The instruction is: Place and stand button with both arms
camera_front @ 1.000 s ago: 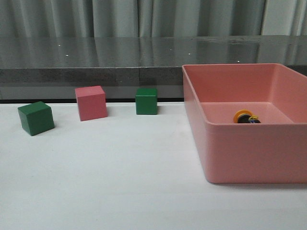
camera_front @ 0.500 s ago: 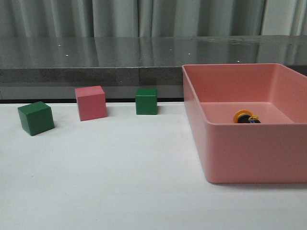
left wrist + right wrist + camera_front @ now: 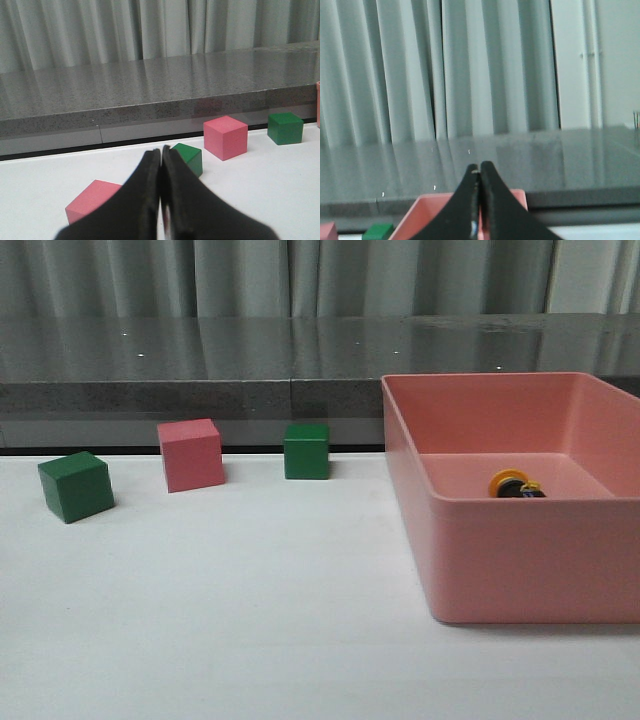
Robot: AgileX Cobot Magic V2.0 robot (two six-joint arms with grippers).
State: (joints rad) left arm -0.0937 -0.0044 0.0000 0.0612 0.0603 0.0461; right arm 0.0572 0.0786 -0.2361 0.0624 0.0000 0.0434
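The button (image 3: 515,486) lies on its side inside the pink bin (image 3: 510,560) at the right of the front view; its yellow cap and black body show just above the bin's front wall. Neither arm shows in the front view. In the left wrist view my left gripper (image 3: 161,151) is shut and empty, low over the white table, with cubes ahead of it. In the right wrist view my right gripper (image 3: 479,166) is shut and empty, pointing over the pink bin (image 3: 420,212). The button is hidden in both wrist views.
In the front view a green cube (image 3: 75,486), a pink cube (image 3: 190,454) and a second green cube (image 3: 306,450) stand along the table's far left. The left wrist view shows a near pink cube (image 3: 92,200), a green cube (image 3: 190,156), a pink cube (image 3: 225,137) and a far green cube (image 3: 285,128). A grey ledge (image 3: 200,360) runs behind.
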